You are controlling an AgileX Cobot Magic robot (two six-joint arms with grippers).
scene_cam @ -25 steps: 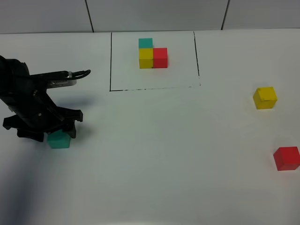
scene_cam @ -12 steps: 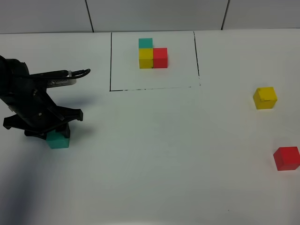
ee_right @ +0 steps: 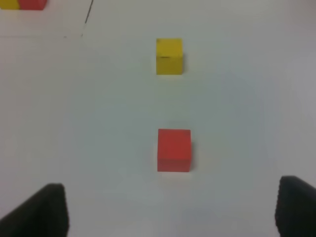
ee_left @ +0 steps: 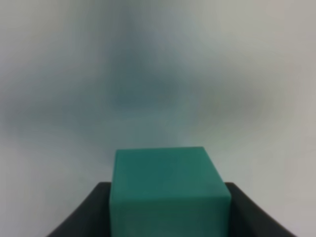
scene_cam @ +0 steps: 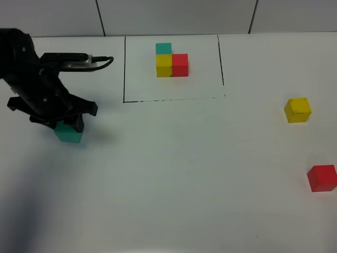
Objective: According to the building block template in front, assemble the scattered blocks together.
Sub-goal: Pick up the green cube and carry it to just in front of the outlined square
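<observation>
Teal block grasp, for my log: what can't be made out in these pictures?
- Exterior high: where the left gripper meets the teal block, hidden by the arm.
- Left wrist: table beyond the block, blurred.
- Right wrist: template, cut off by the picture edge.

Bright, even, diffuse light from above, white table evenly lit, soft grey shadow lay across its near-left corner, left wrist view was sharpest on the teal cube, background heavily blurred, right wrist view slightly soft.
</observation>
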